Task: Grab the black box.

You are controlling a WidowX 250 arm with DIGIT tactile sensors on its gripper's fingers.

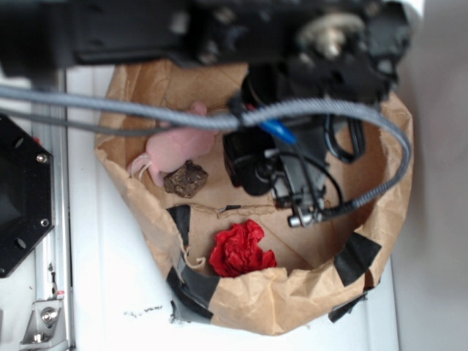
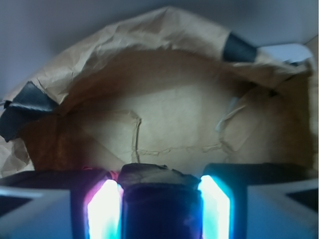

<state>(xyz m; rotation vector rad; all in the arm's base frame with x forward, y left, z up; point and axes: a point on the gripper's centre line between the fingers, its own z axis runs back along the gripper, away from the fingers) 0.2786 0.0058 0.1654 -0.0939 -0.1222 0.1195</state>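
Sitting between the glowing fingers (image 2: 215,206) of the gripper (image 2: 159,209), the black box (image 2: 158,199) is clamped inside the brown paper bag (image 1: 292,303), beside a pink plush toy (image 1: 175,146), brown chunk (image 1: 186,179) and red crumpled object (image 1: 240,250).

A white table top (image 1: 110,278) with a metal rail (image 1: 55,241) along its left edge, evenly lit.

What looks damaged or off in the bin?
The paper bag walls are crumpled and patched with black tape; the liner floor shows a tear. Contents look unspilled. The pincer straddles the black box.
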